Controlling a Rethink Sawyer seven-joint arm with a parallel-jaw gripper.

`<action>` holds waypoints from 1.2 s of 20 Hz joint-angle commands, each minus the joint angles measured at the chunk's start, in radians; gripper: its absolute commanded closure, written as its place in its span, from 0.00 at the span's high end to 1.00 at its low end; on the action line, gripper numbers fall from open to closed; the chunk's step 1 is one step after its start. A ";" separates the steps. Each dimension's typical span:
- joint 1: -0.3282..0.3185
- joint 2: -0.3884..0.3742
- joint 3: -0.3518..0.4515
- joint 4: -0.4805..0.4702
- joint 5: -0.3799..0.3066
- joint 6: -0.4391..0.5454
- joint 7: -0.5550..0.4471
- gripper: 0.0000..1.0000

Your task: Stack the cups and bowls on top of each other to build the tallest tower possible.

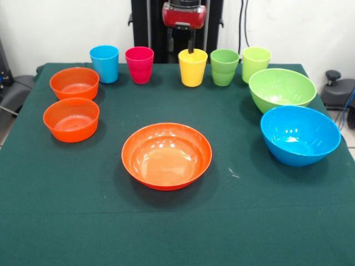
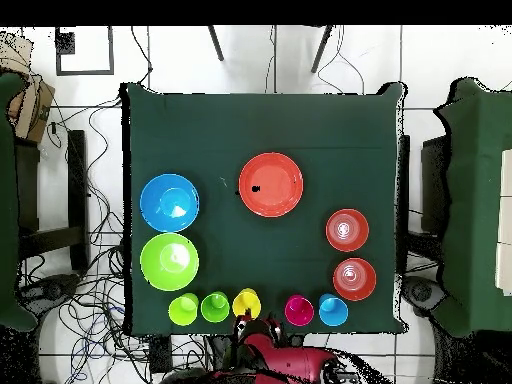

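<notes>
1. Nothing is stacked yet, so I judge the task to be at its very first pick. The wide orange bowl [image 1: 166, 155] sits alone near the middle of the table [image 1: 66, 221], upright and empty, a likely base for the tower.

2. The gripper [image 1: 191, 43] hangs at the robot's edge of the table, directly over the yellow cup [image 1: 192, 67]. A dark finger reaches down to the cup's rim or just inside it. The jaws are spread, not closed on the rim, and contact with the cup is unclear.

3. The cups stand in 1 row along that same edge: sky blue cup [image 1: 105, 64], pink cup [image 1: 139, 65], the yellow one, then 2 light green cups [image 1: 224, 67].

4. 2 small orange bowls [image 1: 74, 83] lie by 1 side edge, touching or nearly so. The lime green bowl [image 1: 282, 89] and blue bowl [image 1: 299, 134] lie by the opposite side edge.

5. The next move, as I read it, calls for a firm hold on the yellow cup's wall, a straight lift clear of its neighbours, then a carry to the wide orange bowl.
</notes>
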 commanded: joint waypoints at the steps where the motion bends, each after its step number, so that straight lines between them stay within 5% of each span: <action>1: 0.014 0.099 0.093 -0.120 0.031 -0.080 0.148 1.00; 19: 0.038 0.192 0.065 -0.160 0.052 -0.147 0.143 1.00; 20: 0.048 0.193 0.056 -0.167 0.055 -0.158 0.137 0.00; 24: 0.069 0.175 0.037 -0.167 0.067 -0.163 0.131 0.00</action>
